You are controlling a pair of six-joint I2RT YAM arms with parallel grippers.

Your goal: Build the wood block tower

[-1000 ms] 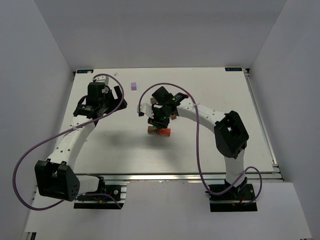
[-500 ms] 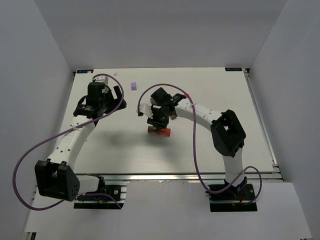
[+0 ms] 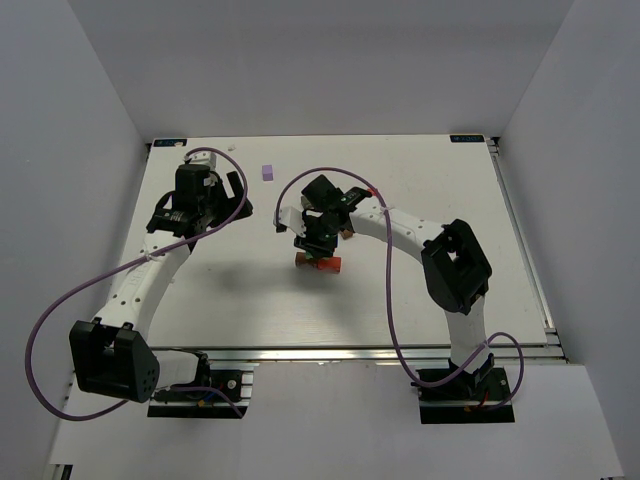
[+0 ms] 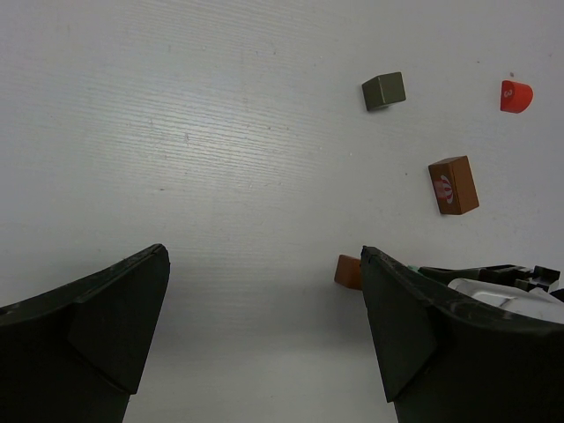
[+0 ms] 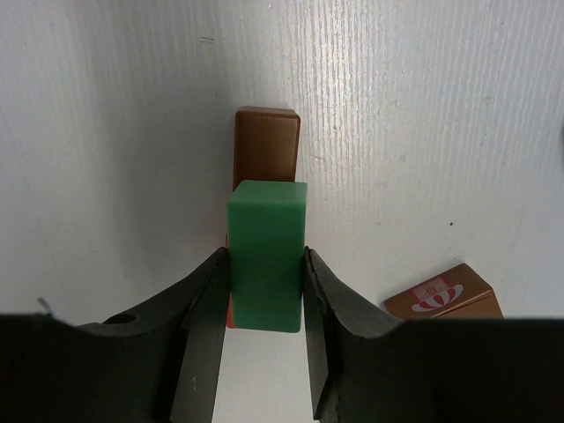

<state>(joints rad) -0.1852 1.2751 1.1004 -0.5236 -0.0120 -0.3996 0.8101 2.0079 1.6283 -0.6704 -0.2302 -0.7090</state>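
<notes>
Since a second ago the right arm (image 3: 400,225) has drawn its elbow in a touch toward 9 o'clock and carried its claw slightly the same way; over the last half second nothing shifts. The left arm (image 3: 140,280) has not moved at all.

The white table (image 3: 450,180) carries both arms. The left gripper (image 4: 264,264) sits out toward 10 o'clock of the table, its jaws spread wide with only bare tabletop between them. The right gripper (image 3: 316,243) hangs over the middle of the table, its fingers (image 5: 207,300) pressed against both long sides of a green block (image 5: 266,251), gripping it firmly.

That green block is directly above the tower (image 3: 314,262), which so far is a brown bar (image 5: 266,145) showing at 9 o'clock from it and a red piece (image 5: 229,313) peeping out at its 3 o'clock edge. Whether the green block touches them, I cannot tell from here.

A brown block with a red-and-white print (image 5: 445,295) lies loose at 1 o'clock from the green one, near but apart. From the left wrist view, a dark grey block (image 4: 384,91) and a red half-round piece (image 4: 516,96) lie at about 1 and 2 o'clock. A lilac cube (image 3: 267,171) sits alone at 11 o'clock from the tower, well apart.
</notes>
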